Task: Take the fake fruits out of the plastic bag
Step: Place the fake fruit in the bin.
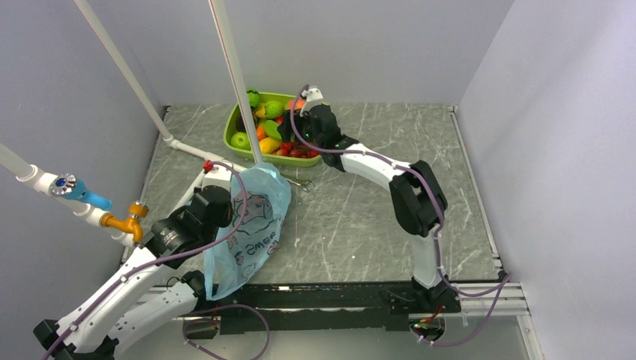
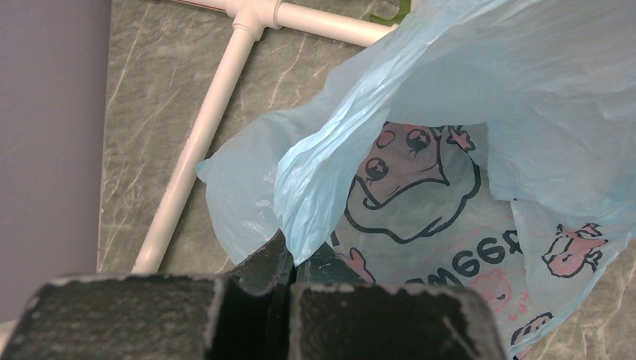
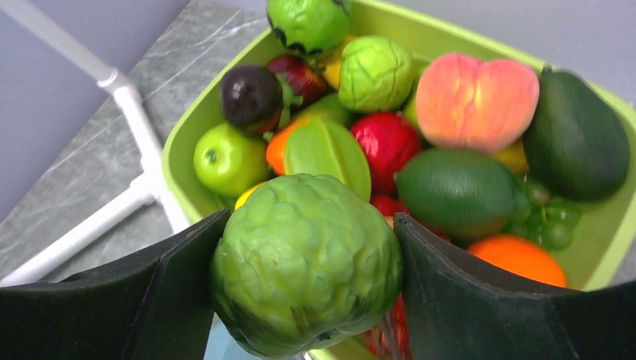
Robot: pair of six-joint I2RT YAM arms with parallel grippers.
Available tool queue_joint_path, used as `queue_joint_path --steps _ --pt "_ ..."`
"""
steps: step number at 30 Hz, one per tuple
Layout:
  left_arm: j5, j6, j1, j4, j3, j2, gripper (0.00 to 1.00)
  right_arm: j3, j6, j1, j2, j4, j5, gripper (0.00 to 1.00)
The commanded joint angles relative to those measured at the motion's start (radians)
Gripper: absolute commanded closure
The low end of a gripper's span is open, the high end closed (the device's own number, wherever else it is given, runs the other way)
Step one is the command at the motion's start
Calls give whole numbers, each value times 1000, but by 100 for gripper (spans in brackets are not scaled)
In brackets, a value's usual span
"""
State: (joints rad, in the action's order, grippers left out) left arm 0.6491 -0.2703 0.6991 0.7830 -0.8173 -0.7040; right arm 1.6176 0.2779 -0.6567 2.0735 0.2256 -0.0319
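Note:
The light blue plastic bag [image 1: 251, 225] with printed drawings hangs from my left gripper [image 1: 225, 196] at the table's near left. In the left wrist view my left gripper [image 2: 300, 251] is shut on a fold of the bag [image 2: 420, 127]. My right gripper [image 1: 289, 129] is over the lime-green tray [image 1: 234, 129] at the back. In the right wrist view my right gripper [image 3: 307, 247] is shut on a bumpy green fake fruit [image 3: 306, 259], held above the tray [image 3: 187, 135]. The tray holds several fake fruits, among them a pink-orange peach [image 3: 476, 101] and a green oval [image 3: 457, 191].
A white pipe frame [image 1: 240, 82] rises by the tray and runs along the table's left side [image 2: 195, 150]. A grey wall stands behind the tray and on both sides. A small metal piece [image 1: 300, 183] lies on the table near the bag.

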Motion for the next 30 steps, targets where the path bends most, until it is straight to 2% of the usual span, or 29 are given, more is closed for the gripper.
queue_joint_path --steps 1,3,9,14,19,22,30 --pt "-14 17 -9 -33 4 6 100 249 -51 5 146 -98 -56 99" --pt "-17 17 -11 -34 6 12 100 375 -62 5 219 -136 -73 97" --pt "-21 16 -13 -35 6 22 100 631 -82 6 386 -221 -121 82" --pt "-25 15 -12 -35 6 27 100 668 -98 6 419 -221 -123 53" --pt "-34 17 -13 -41 9 35 100 667 -126 6 419 -221 -138 16" --pt "-52 24 -13 -49 12 31 100 675 -143 6 416 -256 -139 2" --pt "-83 30 -12 -55 13 21 100 644 -170 5 333 -294 -131 1"
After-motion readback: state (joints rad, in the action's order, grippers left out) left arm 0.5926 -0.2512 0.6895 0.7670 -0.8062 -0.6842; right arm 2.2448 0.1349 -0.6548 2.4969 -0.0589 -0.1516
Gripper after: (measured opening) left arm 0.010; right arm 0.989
